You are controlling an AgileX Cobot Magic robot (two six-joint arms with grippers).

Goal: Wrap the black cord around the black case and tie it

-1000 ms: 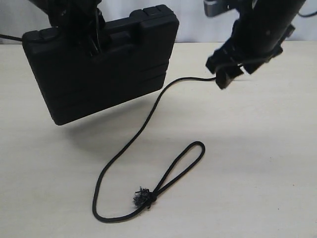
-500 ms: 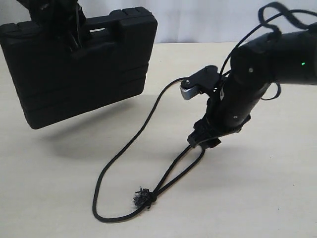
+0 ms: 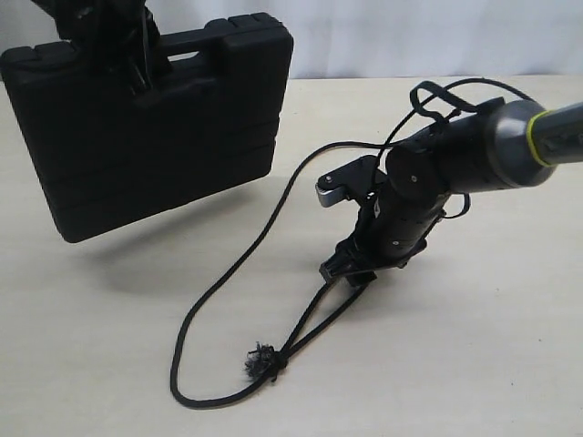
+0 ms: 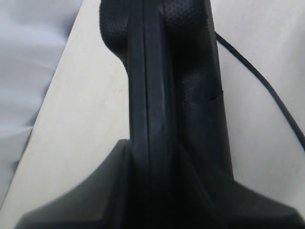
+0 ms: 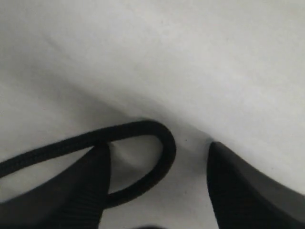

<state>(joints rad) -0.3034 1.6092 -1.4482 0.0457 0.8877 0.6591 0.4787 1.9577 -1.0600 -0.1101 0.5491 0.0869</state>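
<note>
The black case [image 3: 155,137] hangs tilted above the table at the left, held near its handle by my left gripper [image 3: 137,64]. The left wrist view shows the case's edge [image 4: 167,86] running up from between the closed fingers of my left gripper [image 4: 162,148]. The black cord [image 3: 246,259] lies on the table, with its frayed knot [image 3: 262,362] at the front and its loop reaching back right. My right gripper [image 3: 351,273] is down over the loop's far end. In the right wrist view the loop end [image 5: 164,143] lies between the open fingers of my right gripper [image 5: 159,149].
The pale wooden table [image 3: 492,364] ends at a white backdrop [image 3: 364,36] behind. The right arm's smooth black cables [image 3: 455,96] arch above its wrist. A stretch of cord [image 4: 267,88] runs over the table beside the case.
My right arm came down from the back right onto the loop's end, then edged lower and left. The case shifted left a second ago and has since barely moved.
</note>
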